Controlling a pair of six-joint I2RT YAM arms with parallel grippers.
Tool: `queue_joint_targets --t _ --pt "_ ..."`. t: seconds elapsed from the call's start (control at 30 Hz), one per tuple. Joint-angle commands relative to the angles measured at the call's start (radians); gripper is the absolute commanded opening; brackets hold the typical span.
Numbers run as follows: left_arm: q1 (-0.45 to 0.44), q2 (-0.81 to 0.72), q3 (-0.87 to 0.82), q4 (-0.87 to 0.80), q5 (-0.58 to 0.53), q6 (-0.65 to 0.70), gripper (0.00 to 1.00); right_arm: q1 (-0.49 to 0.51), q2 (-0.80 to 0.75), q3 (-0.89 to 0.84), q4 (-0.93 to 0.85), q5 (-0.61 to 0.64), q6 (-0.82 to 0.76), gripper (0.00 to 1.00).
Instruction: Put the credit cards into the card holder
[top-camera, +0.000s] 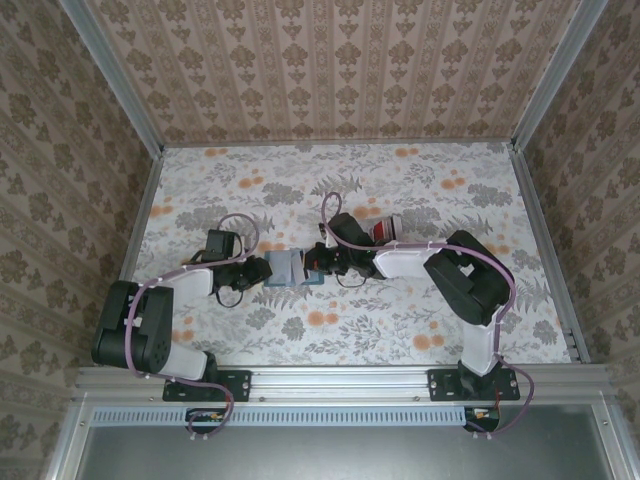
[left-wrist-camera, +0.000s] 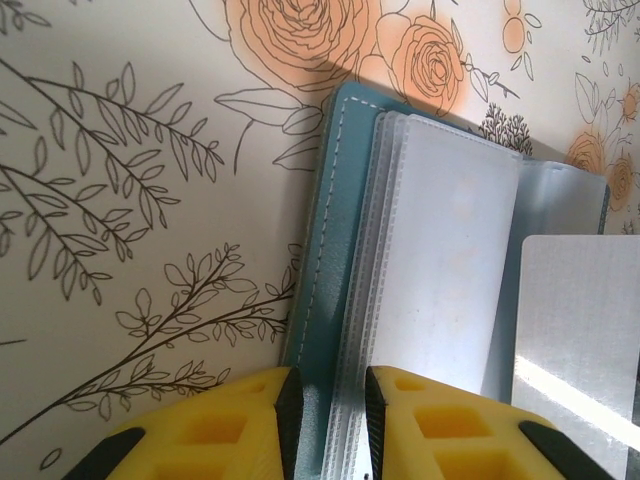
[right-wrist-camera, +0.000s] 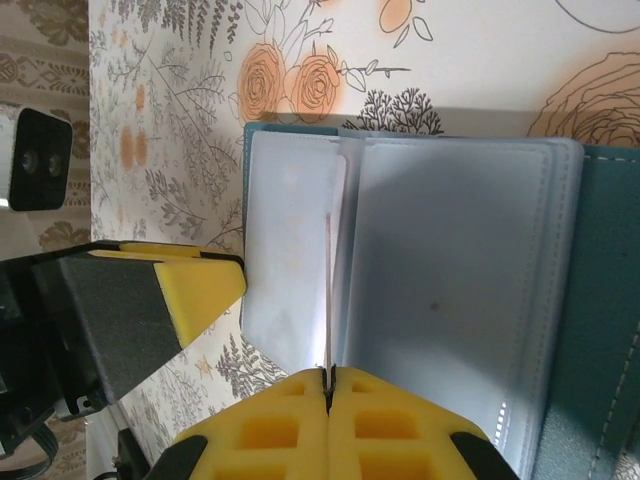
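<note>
Right jaws pinch pale card (left-wrist-camera: 580, 330) over open card holder (left-wrist-camera: 318, 250).

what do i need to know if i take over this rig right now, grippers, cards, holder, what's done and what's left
left gripper: part open at the near edge of the card holder, which lies open on the table.
right gripper: shut on a pale card, held edge-on over the holder's clear sleeves.
done: holder open and steadied, one card in hand.
left: I cannot tell whether the card's tip has entered a sleeve. Probably slide it in, release, then fetch any others. A clear tray with red contents sits just beyond the right arm.
</note>
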Motion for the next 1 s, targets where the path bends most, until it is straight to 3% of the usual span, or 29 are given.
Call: queue_joint_targets --t 0.0,0.97 --pt "0.001 0.009 -0.032 -0.028 0.001 -0.011 0.27 -0.005 0.012 0.003 0.038 -0.017 0.013 0.02" --pt "-0.014 0.018 -0.048 0.001 -0.005 -0.032 0.27 -0.021 0.111 0.055 0.069 -0.044 0.06 0.02"
